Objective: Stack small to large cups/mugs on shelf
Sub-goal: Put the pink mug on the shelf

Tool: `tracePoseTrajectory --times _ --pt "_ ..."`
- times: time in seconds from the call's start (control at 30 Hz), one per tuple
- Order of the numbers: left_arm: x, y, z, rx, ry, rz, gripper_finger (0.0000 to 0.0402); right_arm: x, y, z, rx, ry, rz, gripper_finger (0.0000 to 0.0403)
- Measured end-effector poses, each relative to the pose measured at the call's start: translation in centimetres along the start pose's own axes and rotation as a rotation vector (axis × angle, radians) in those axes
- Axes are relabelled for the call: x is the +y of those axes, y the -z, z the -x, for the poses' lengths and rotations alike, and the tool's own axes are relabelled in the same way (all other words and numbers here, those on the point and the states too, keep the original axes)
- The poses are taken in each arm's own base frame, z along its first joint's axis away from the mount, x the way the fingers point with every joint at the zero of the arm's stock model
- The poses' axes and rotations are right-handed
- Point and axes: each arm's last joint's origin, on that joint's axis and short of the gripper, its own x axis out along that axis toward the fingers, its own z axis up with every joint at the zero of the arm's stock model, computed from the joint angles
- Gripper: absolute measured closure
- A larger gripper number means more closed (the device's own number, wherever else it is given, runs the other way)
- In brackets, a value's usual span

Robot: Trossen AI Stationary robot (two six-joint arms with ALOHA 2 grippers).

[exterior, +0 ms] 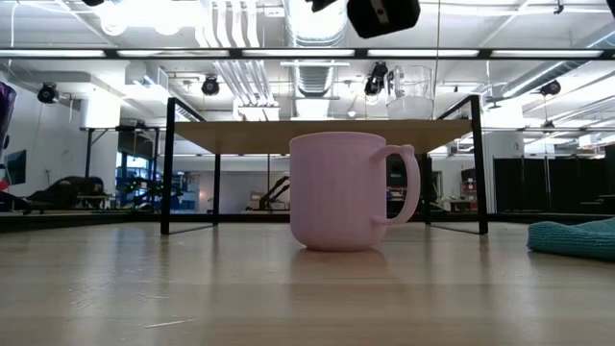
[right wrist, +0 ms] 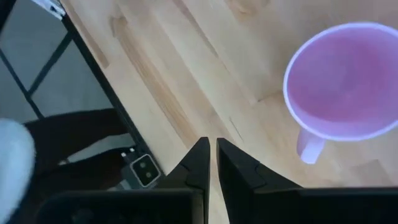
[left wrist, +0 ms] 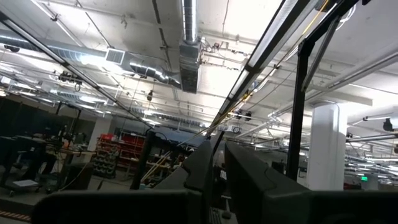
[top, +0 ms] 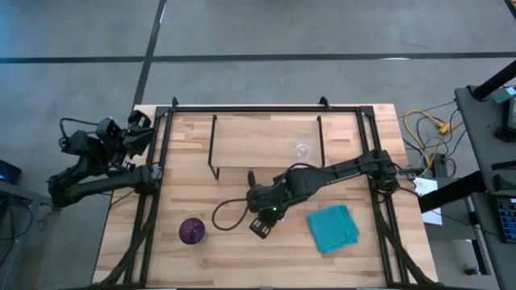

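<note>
The light pink mug [exterior: 351,192] stands upright on its base on the table in front of the shelf [exterior: 322,135], handle to the right. In the right wrist view the mug [right wrist: 348,87] shows from above, its mouth open. My right gripper [right wrist: 211,152] hangs high over the table beside the mug, pointing down, shut and touching nothing; in the high view it [top: 256,193] hides the mug. The tiny clear glass cup [top: 303,149] stands on the shelf's wooden top [top: 266,145]. The dark purple tumbler [top: 192,231] stands near the table's near left. My left gripper [left wrist: 219,162] is parked off the table's left edge, shut.
A teal cloth [top: 333,228] lies on the table's near right. A black cable [top: 230,213] loops above the boards beside the right gripper. Black frame rails [top: 161,161] run along the table's sides and far edge. The mug stands between the tumbler and the cloth.
</note>
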Motion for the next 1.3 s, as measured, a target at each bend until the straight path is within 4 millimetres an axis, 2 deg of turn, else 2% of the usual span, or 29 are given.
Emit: tracePoseTrajectory --times 0.23,0.6,0.83,1.0,1.3 --pt "0.0 -0.1 0.1 -0.005 0.001 -0.001 0.0372 -0.3 -0.4 -1.8 0.025 0.033 0.064 0.0378" --pt "-0.2 -0.3 0.4 -0.019 0.011 -0.004 0.0372 -1.5 -1.4 -3.4 0.065 0.085 0.027 0.0378" --pt "-0.3 -0.4 0.5 -0.021 0.027 -0.006 0.0372 -2.5 -2.3 -3.5 0.067 0.104 -0.002 0.0378" --pt "-0.3 -0.5 0.7 -0.028 0.03 -0.007 0.0372 -3.3 -2.3 -3.4 0.103 0.151 -0.025 0.0377" --pt "-0.6 -0.8 1.3 -0.057 0.04 -0.013 0.0372 -3.4 -2.3 -3.7 0.109 0.145 -0.026 0.0355"
